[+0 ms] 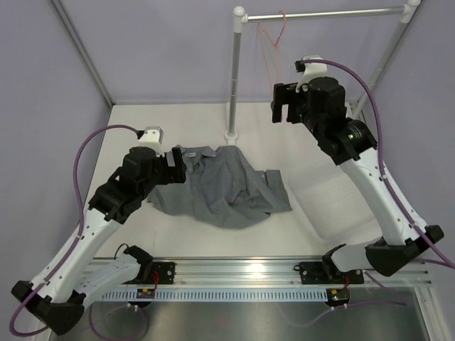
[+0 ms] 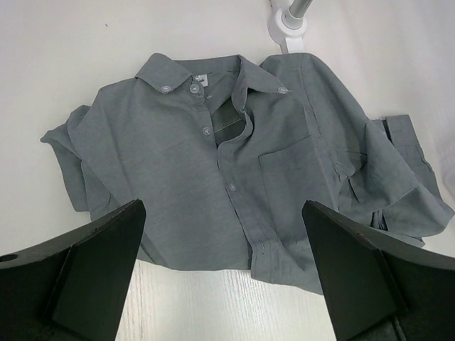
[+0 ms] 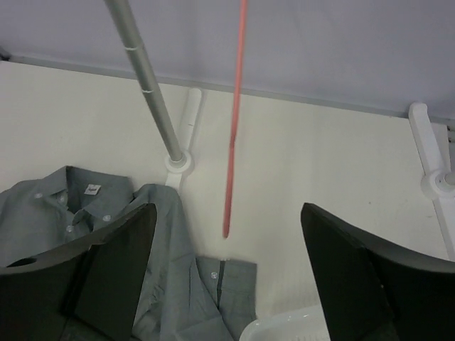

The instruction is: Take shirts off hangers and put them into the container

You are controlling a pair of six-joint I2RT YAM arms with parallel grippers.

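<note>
Spread left claw (image 2: 224, 213) above shirt (image 2: 199, 177) beside basket (image 1: 338, 209)

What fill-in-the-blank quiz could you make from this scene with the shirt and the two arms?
1. The grey-green shirt lies crumpled on the ____, beside the white basket.
2. The bare pink hanger hangs from the grey ____.
3. The left pincer hovers over the shirt with its jaws ____.
4. The right pincer, raised near the hanger, holds ____.

Missing words: table; rail; open; nothing.
</note>
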